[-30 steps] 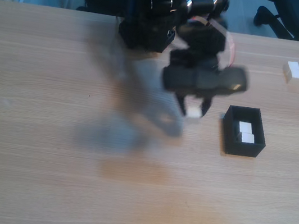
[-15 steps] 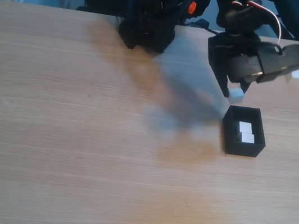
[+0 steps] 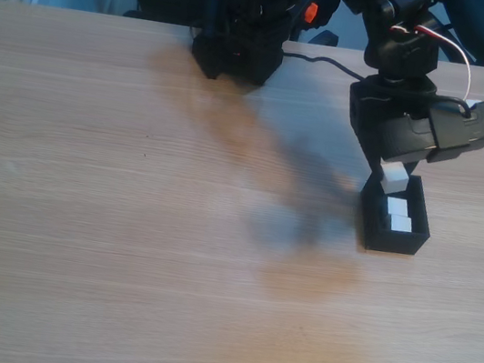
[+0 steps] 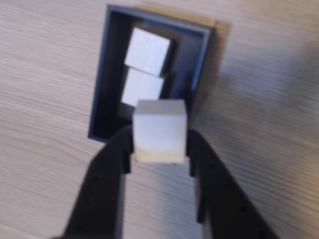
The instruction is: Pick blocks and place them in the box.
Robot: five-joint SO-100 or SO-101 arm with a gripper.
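My gripper (image 3: 395,182) is shut on a small white block (image 3: 395,174) and holds it just above the far end of the black box (image 3: 393,242). Two more white blocks (image 3: 397,207) (image 3: 401,224) lie inside the box, one behind the other. In the wrist view the held block (image 4: 160,130) sits between the two black fingers (image 4: 112,169) of the gripper (image 4: 159,152), over the near wall of the box (image 4: 99,99). Beyond it the two blocks (image 4: 147,51) (image 4: 143,88) rest on the box floor.
The arm's black base (image 3: 240,48) stands at the back edge of the wooden table (image 3: 121,245), with a cable (image 3: 321,62) running from it toward the arm. Bare wood stretches to the left and front of the box.
The gripper carried the block from the middle of the table to the right, until it was over the box's far end. The two blocks in the box stayed put.
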